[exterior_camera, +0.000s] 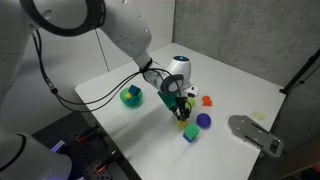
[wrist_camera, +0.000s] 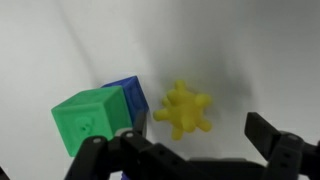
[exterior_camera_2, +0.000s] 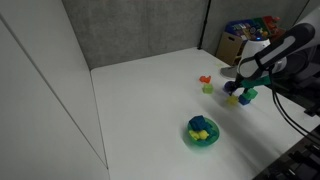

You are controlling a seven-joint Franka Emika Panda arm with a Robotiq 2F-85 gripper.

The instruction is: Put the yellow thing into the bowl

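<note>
The yellow thing (wrist_camera: 184, 110) is a tiny bright yellow blob with stubby spikes all round, kind of a jagged star. In my wrist view it's lying loose on the white table (wrist_camera: 250, 50), just beside the blue cube by the green one (wrist_camera: 100, 122). The bowl (exterior_camera: 131, 104) is small, round, green and upright, well apart from it, with blue and yellow bits inside.
</note>
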